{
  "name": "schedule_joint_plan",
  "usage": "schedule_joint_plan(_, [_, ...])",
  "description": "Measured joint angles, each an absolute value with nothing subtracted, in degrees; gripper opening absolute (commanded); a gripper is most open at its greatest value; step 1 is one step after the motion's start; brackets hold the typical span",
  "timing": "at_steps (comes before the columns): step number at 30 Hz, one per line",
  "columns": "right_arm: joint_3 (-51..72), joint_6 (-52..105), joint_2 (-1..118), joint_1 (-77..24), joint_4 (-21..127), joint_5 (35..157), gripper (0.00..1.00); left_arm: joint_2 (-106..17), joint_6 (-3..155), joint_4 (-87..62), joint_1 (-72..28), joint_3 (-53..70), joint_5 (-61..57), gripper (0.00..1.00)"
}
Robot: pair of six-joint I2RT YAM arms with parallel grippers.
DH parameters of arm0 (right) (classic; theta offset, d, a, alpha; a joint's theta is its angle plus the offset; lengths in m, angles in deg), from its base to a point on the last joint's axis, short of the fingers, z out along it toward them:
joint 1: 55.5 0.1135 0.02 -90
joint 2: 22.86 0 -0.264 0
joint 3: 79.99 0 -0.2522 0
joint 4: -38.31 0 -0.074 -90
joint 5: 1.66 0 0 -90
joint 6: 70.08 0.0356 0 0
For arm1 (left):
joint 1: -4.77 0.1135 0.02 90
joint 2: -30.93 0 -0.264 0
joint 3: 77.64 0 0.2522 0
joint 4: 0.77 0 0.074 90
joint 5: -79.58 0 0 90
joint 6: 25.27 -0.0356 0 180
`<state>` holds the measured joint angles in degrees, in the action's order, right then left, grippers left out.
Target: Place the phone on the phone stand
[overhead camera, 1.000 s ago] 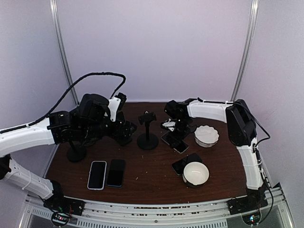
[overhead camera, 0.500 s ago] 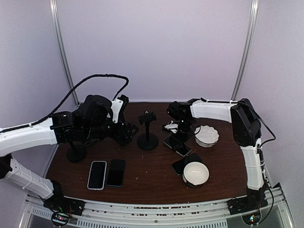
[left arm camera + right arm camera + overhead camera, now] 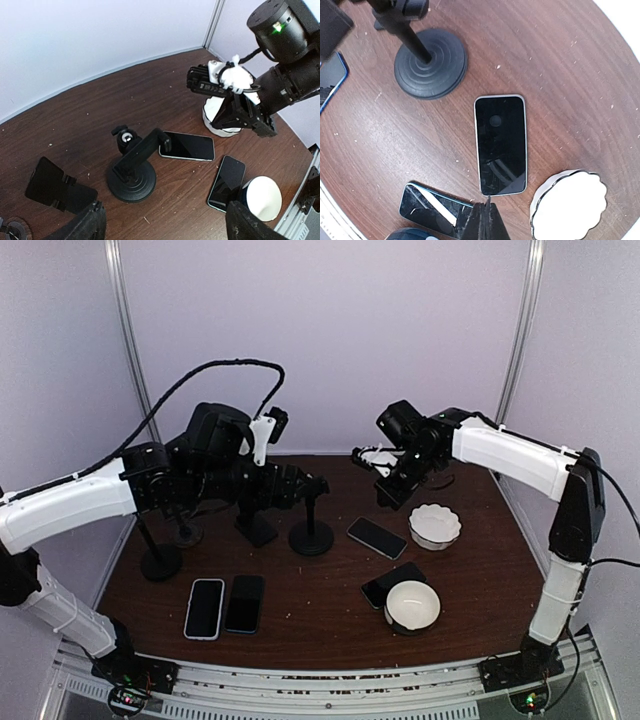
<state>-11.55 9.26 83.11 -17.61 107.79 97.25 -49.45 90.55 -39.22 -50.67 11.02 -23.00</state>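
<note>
Your phone [image 3: 377,537] lies flat and screen up on the surface [image 3: 320,630]. It is just right of the stand [image 3: 311,518], close to its round base but not touching it, and it is not yet on the stand.

Your right claw [image 3: 487,212] hangs above the phone, off the surface. Its fingers are pressed together tip to tip, with nothing between them.

Your left claw [image 3: 167,227] is up in the air on the left side of the stand. Its fingers [image 3: 86,226] are spread wide and it grips nothing.

To the right of the phone, and near it, sits a scalloped bowl [image 3: 435,526]. Nearer to you is a round bowl [image 3: 413,605], with a second phone [image 3: 385,585] lying against its far left side. Whether the two touch, you cannot tell from these views.

On the near left, two more phones [image 3: 205,608] [image 3: 245,603] lie side by side. Beyond them, to the left of the stand, two other stands [image 3: 160,560] [image 3: 255,530] are upright, partly hidden behind your left arm.
</note>
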Motion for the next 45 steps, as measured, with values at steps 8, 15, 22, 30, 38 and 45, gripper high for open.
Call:
schedule_joint_plan(8, [-15.70,7.03,90.15,-17.61,109.22,96.00,1.00,-49.56,90.70,-39.22,-50.67,12.11,-21.73,0.86])
schedule_joint_plan(15, [-20.57,5.20,100.99,-18.07,113.30,94.43,1.00,-48.75,91.49,-39.57,-50.67,9.27,-21.25,0.86])
schedule_joint_plan(22, [-24.31,4.82,106.76,-18.88,115.20,93.09,1.00,-48.33,91.73,-39.90,-50.65,8.09,-21.25,0.86])
schedule_joint_plan(30, [-27.90,3.29,110.41,-19.93,118.24,92.26,1.00,-48.31,91.82,-40.01,-50.65,7.50,-21.23,0.86])
schedule_joint_plan(38, [-32.11,1.74,114.46,-20.17,120.80,93.23,1.00,-48.31,91.75,-40.01,-50.54,7.48,-21.10,0.86])
schedule_joint_plan(45, [-35.28,1.70,116.42,-20.10,122.79,93.60,0.93,-48.31,91.73,-40.07,-50.28,6.80,-21.08,0.86])
